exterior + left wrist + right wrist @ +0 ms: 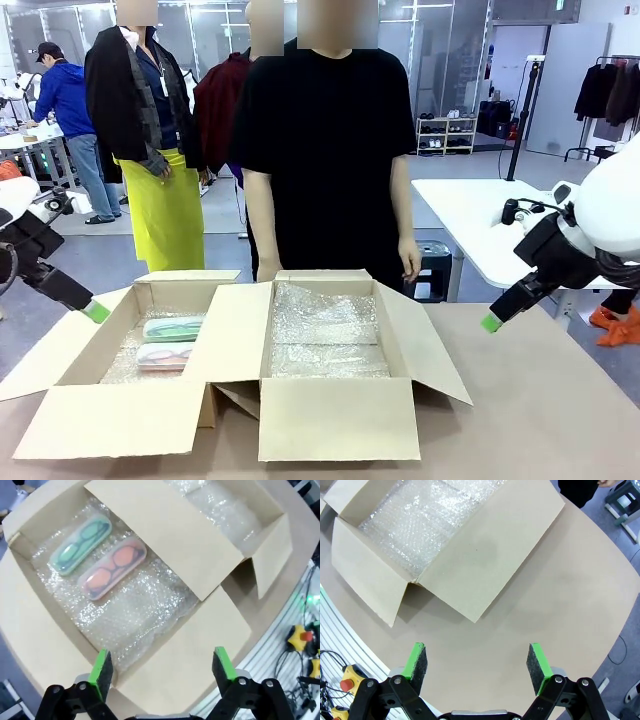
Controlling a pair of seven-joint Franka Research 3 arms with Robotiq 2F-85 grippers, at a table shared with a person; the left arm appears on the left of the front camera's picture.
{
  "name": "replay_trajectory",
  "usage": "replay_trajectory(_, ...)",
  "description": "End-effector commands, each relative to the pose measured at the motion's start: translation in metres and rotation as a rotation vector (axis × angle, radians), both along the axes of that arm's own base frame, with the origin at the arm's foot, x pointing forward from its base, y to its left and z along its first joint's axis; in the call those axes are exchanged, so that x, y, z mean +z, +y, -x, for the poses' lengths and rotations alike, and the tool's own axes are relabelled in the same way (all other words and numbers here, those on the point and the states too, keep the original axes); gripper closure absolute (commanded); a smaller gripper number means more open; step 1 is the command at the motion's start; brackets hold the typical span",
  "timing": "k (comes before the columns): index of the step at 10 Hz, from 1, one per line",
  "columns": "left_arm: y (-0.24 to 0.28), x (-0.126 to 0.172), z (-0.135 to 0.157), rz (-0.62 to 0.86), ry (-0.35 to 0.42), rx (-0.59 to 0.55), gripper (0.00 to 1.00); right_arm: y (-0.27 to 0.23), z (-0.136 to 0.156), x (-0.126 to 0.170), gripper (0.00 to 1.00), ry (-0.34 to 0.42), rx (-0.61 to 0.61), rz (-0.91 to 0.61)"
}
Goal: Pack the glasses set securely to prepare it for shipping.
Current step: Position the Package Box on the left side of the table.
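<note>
Two glasses cases lie side by side on bubble wrap inside the left cardboard box (60, 350): a mint green case (172, 327) (80, 545) and a pale pink case (165, 354) (112, 567). My left gripper (95, 311) (162, 667) hovers open above the box's left flap, apart from the cases. Over bare table at the right, my right gripper (489, 322) (477, 662) hangs open with nothing between its fingers.
A second open cardboard box (335, 410) (365, 580) lined with bubble wrap (325, 335) stands in the middle. A person in a black shirt (325, 150) stands at the far side, hands down. Bare table (560, 410) lies to the right.
</note>
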State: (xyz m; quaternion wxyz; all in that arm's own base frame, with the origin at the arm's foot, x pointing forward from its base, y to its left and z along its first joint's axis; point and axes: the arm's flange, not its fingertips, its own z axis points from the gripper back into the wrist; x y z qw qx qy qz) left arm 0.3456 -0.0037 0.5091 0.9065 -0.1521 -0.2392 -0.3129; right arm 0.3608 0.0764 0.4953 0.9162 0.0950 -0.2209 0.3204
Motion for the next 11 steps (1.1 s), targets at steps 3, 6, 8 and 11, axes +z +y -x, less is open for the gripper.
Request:
replay_trajectory(3, -0.0005, 0.0030, -0.0035, -0.003, -0.004, 0.024, 0.00, 0.0008, 0.0013, 0.0012, 0.00, -0.006, -0.003, 0.006)
replay_trajectory(6, -0.0005, 0.0030, -0.0035, -0.003, -0.004, 0.024, 0.00, 0.0008, 0.0013, 0.0012, 0.00, -0.006, -0.003, 0.006)
replay_trajectory(8, -0.0005, 0.0030, -0.0035, -0.003, -0.004, 0.024, 0.00, 0.0008, 0.0013, 0.0012, 0.00, -0.006, -0.003, 0.006)
replay_trajectory(11, -0.0005, 0.0030, -0.0035, -0.003, -0.004, 0.024, 0.00, 0.0008, 0.0013, 0.0012, 0.00, -0.006, -0.003, 0.006)
